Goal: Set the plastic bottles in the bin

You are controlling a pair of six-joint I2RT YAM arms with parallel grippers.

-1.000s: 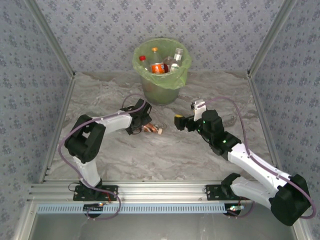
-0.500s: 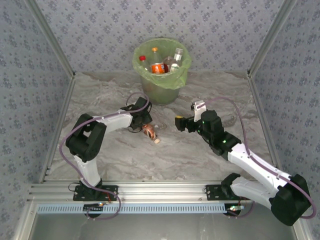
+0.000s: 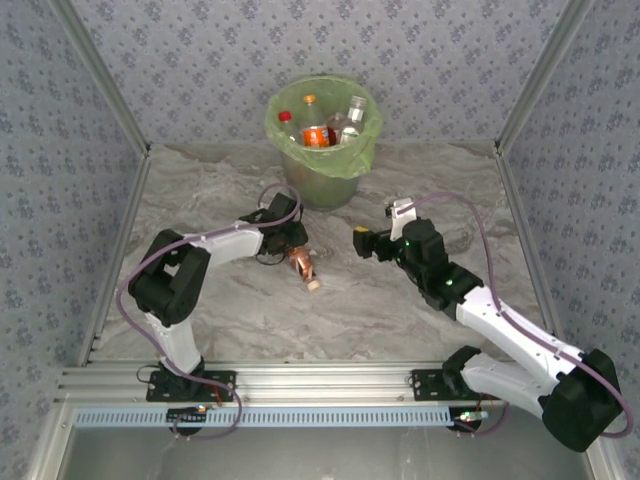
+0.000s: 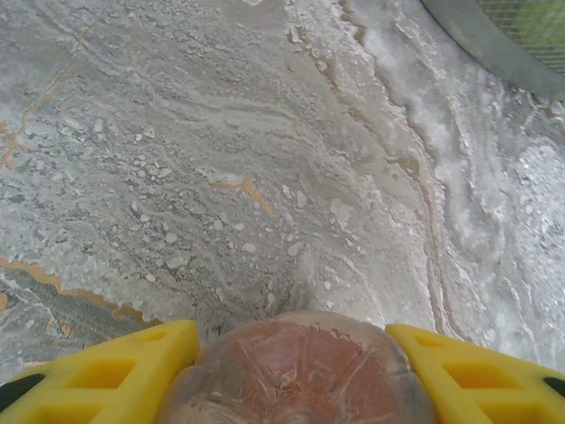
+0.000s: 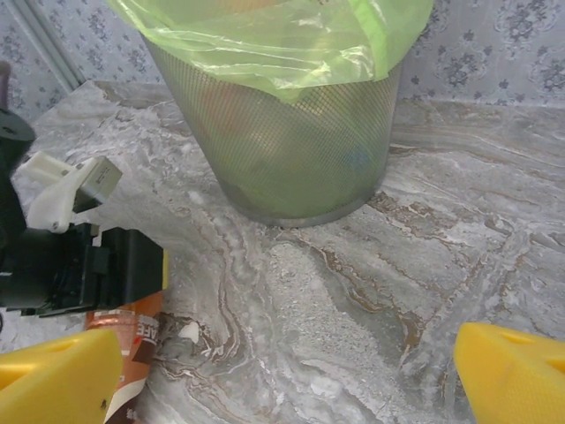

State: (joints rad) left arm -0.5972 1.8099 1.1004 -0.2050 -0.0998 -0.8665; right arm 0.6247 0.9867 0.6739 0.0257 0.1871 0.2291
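The brown-labelled bottle point(image 3: 301, 263), its white lettering too blurred to read, is clamped between the left hand's point(image 4: 287, 340) yellow fingers, just before the bin point(image 3: 322, 178). The right hand point(image 5: 287, 362) gapes wide, empty, nearby.

Brown bottle point(image 4: 296, 371) cut by bottom edge, bin point(image 5: 300, 150) top cropped

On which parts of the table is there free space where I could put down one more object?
Free: the near strip of the table along the rail, the far left by the wall, and the far right beside the bin. Crowded: the middle, where the left gripper holds a brown bottle close to the right gripper.
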